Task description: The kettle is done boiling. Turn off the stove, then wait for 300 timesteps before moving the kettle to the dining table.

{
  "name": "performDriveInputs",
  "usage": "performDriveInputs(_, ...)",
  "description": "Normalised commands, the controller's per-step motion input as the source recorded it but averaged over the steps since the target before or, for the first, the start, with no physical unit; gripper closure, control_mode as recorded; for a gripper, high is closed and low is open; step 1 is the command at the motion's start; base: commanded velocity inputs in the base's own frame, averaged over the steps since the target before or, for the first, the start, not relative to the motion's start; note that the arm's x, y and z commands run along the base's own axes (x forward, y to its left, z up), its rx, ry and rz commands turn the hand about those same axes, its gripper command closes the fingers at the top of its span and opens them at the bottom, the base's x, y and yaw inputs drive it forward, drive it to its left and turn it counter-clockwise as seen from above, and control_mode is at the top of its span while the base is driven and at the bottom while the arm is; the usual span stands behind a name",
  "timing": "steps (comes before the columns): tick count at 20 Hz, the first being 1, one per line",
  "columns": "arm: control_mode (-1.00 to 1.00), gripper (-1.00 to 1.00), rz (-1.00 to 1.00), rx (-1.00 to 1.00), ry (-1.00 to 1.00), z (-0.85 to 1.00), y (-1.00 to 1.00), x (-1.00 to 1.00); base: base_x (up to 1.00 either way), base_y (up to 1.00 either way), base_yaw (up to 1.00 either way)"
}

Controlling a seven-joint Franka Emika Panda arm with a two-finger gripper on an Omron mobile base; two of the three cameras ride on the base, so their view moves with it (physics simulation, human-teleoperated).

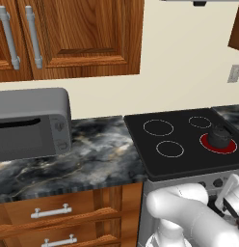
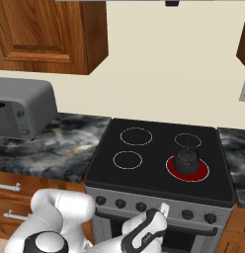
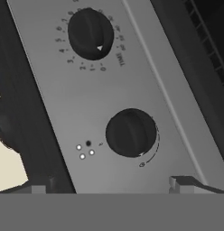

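**Open fingers in front of the stove knobs, kettle on a red ring**

Bent low in front of the stove (image 2: 159, 163), the white arm, with its big round elbow near the bottom of both base views. Folded down and forward, with the hand held just in front of the grey knob panel (image 3: 114, 99), close to the middle knobs in the right base view. Gripper (image 3: 109, 186) pointed at the panel, fingers spread wide apart, pinching nothing. Only the two grey fingertips (image 3: 184, 184) seen at the bottom of the hand view, one on each side, not touching any knob.

Seen from the hand alone: two black round knobs up close on the tilted panel. Nearer knob (image 3: 131, 132) between the two fingertips and a little ahead of them, with four small dots beside it. Farther knob (image 3: 90, 33) higher up, with little numbers around it. Hard to tell from here which ring each knob belongs to.

Seen from the base views alone: the kettle (image 2: 186, 159), small, dark and round, sitting on the stove's front right ring. Ring under it glowing red (image 2: 201, 174). Other three rings just thin white circles. Left of the stove, a dark marbled counter (image 1: 92, 154) with a grey microwave (image 1: 32, 123) on it. Above that, brown wood cabinets (image 1: 83, 34) with silver handles. Below the counter, wood drawers (image 1: 59, 212).
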Motion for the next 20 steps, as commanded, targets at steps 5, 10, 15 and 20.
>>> performDriveInputs(5,-1.00,-1.00,-0.01,0.01,0.00,-0.06,-0.03,0.15,0.00,0.00,0.00)
performDriveInputs(10,-1.00,-1.00,-0.01,0.01,0.00,-0.12,-0.08,0.10,0.00,0.00,0.00)
performDriveInputs(15,-1.00,-1.00,-0.02,0.02,0.00,-0.12,-0.14,0.06,0.00,0.00,0.00)
performDriveInputs(20,-1.00,-1.00,-0.02,0.02,0.00,-0.11,-0.10,0.05,0.00,0.00,0.00)
